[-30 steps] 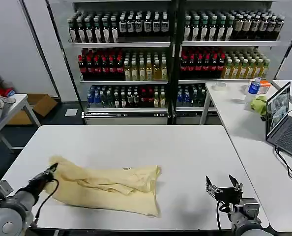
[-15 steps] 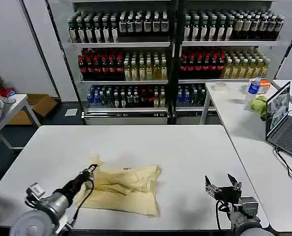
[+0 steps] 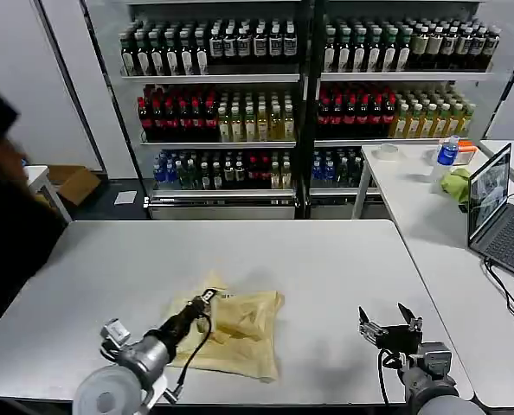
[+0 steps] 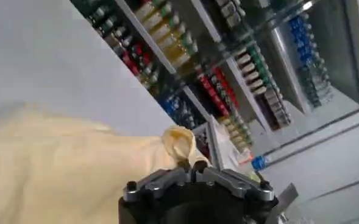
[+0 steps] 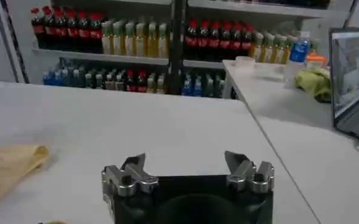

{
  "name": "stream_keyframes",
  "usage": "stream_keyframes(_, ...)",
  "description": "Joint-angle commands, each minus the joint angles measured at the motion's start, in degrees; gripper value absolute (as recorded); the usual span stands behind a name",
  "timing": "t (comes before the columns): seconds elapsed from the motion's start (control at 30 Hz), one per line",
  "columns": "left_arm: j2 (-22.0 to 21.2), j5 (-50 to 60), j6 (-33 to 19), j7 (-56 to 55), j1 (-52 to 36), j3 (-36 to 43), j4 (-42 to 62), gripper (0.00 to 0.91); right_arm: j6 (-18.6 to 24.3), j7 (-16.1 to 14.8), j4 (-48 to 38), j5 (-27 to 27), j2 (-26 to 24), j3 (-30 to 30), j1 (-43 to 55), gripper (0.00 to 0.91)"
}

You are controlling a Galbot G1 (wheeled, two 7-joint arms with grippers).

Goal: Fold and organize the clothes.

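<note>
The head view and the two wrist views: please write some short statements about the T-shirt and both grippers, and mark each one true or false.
1. The left gripper is shut on an edge of the T-shirt. True.
2. The right gripper holds the other edge of the T-shirt. False: its jaws are open and hold nothing, and it is apart from the shirt, over bare table.
3. The T-shirt lies flat and fully spread out. False: it is bunched, with one edge lifted over the rest.
4. A laptop stands open on the neighbouring table. True.

bottle shelves (image 3: 300,95), laptop (image 3: 497,216), white table (image 3: 326,268)
</note>
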Motion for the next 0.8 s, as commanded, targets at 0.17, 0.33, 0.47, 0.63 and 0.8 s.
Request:
stream_keyframes(0.17,-2.9,6.6,0.0,-0.7,-4.6,9.9,4.5,0.101,0.1,0.0,-0.4,0.6,-0.4,0.5,0.3,0.907)
stream_keyframes(0.33,-2.8,8.0,1.0,0.1,-4.6,11.3,4.1,0.907,0.0,0.0,-0.6,0.8,-0.6,0.7,0.4,0.907)
stream_keyframes(0.47,-2.3,13.7,1.3,1.3,-5.3,12.4,6.5,0.907,0.1,-0.1,-0.8,0.8,-0.5,0.6,0.6,0.907)
stream_keyframes(0.63,-1.2,14.2,2.5,1.5,-4.3,11.9,5.8,0.907,0.0,0.0,-0.9,0.8,-0.4,0.1,1.1,0.907)
stream_keyframes(0.8,0.3,13.2,2.6,2.7,-1.7,10.6,1.2,0.907,0.0,0.1,-0.9,0.7,-0.3,-0.3,1.3,0.907)
